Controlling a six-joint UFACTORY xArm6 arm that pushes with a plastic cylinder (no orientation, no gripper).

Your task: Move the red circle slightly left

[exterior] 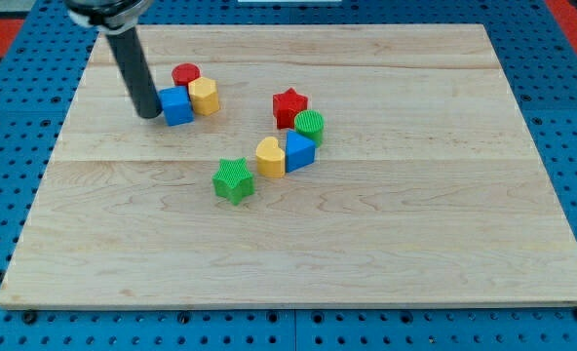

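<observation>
One gentle leftward nudge requires my tip (149, 114), fingerless and touching the blue cube (176, 105), now left of the red circle (185, 75).

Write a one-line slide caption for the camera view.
My tip rests left of the blue cube, which touches the red circle and yellow block.

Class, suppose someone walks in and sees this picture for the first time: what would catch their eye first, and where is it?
The dark rod stands out at the view's upper left, my tip right beside the blue cube, on the cube's left. That cube is bunched with the red circle and a yellow block. Nearer the middle of the wooden board sits a second cluster: red star, green circle, blue block, yellow heart, green star.
</observation>
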